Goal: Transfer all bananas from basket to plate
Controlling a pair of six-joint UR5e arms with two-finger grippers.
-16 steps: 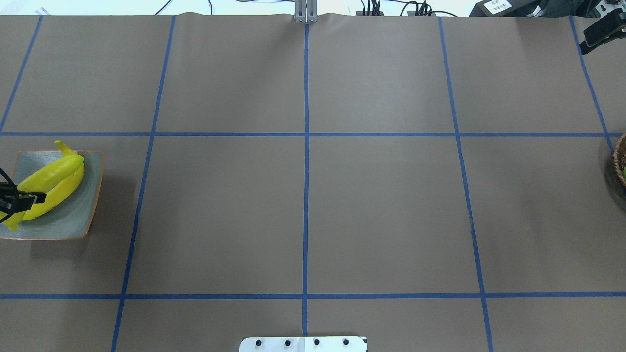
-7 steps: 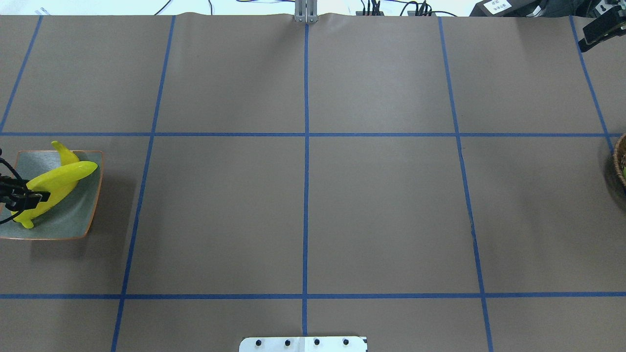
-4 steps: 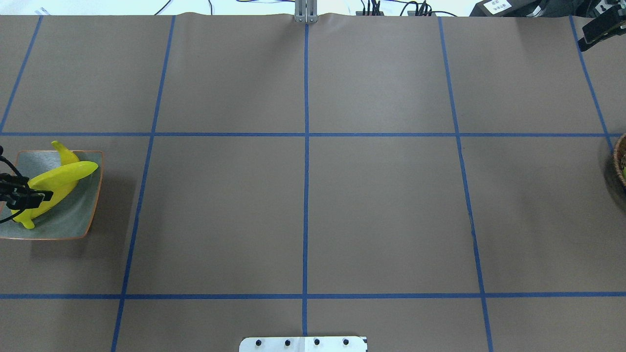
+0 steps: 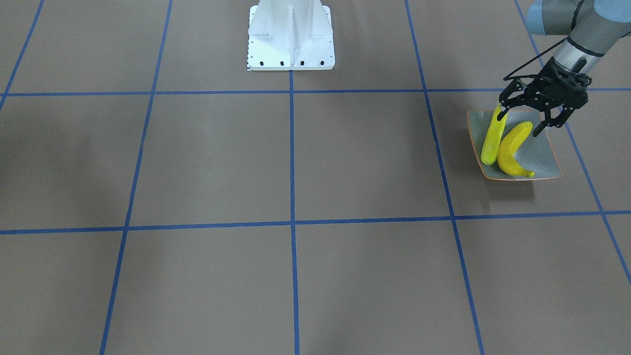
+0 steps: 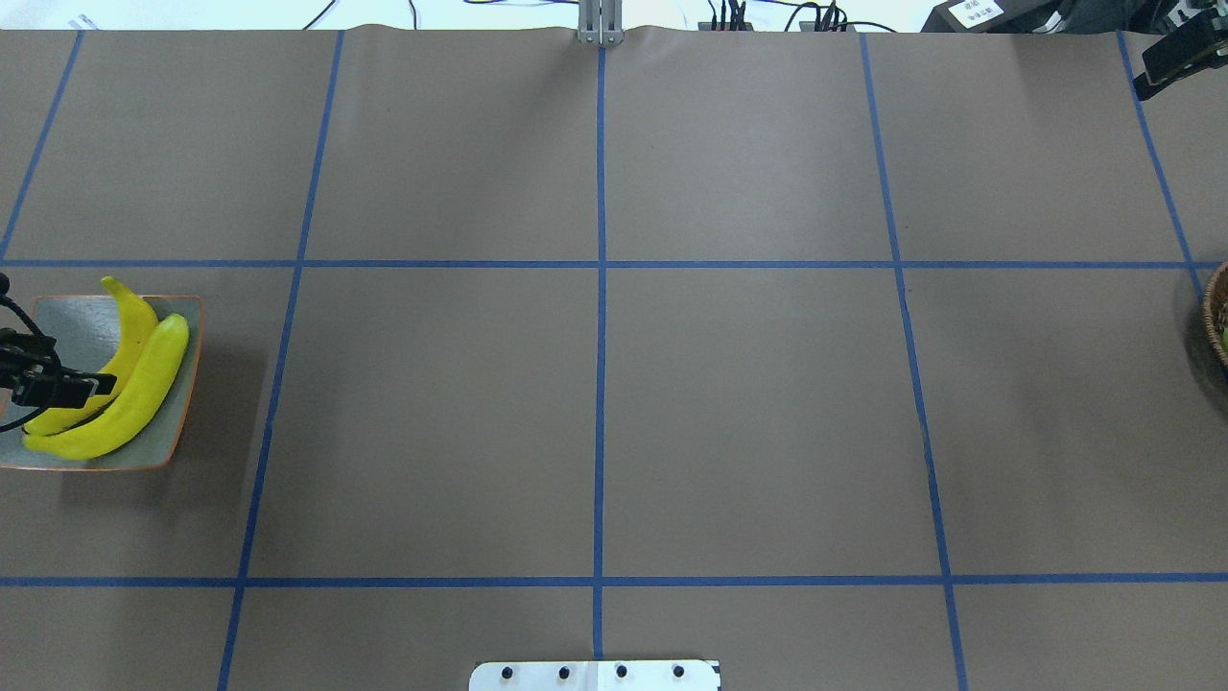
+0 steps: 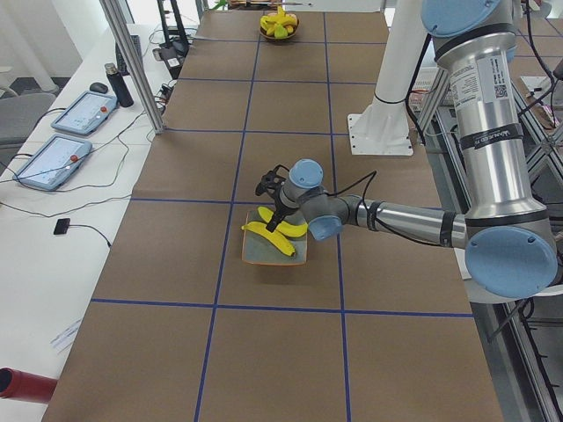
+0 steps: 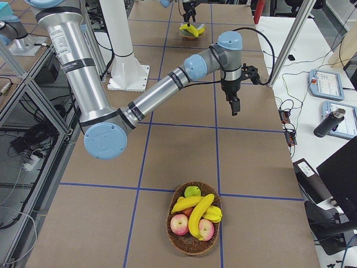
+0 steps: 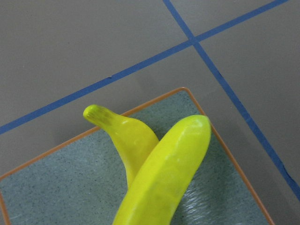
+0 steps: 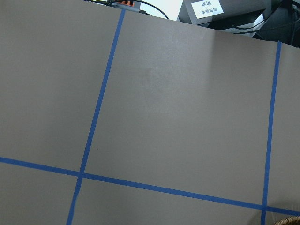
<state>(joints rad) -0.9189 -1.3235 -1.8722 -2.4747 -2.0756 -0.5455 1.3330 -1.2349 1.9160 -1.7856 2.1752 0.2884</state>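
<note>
Two yellow bananas (image 4: 493, 138) (image 4: 512, 148) lie side by side on the square grey-green plate (image 4: 544, 155), at the table's left end in the overhead view (image 5: 82, 317). My left gripper (image 4: 522, 122) hangs open over the plate's robot-side end, its fingers astride the banana ends and holding nothing. The left wrist view shows both bananas (image 8: 126, 136) (image 8: 168, 178) on the plate (image 8: 56, 187). Two more bananas (image 7: 198, 215) lie in the wicker basket (image 7: 178, 237) at the table's right end. My right gripper (image 7: 234, 106) hovers over bare table far from the basket; I cannot tell if it is open.
The basket also holds apples (image 7: 179, 224) and a green fruit (image 7: 192, 191). Its rim shows at the overhead view's right edge (image 5: 1216, 317). The white robot base (image 4: 291, 34) stands at the table's middle. Tablets and cables lie on the side bench (image 7: 326, 84).
The left gripper held the second banana tilted over the plate. It has let go, and the banana now lies flat beside the first one. The right gripper has hardly moved.
</note>
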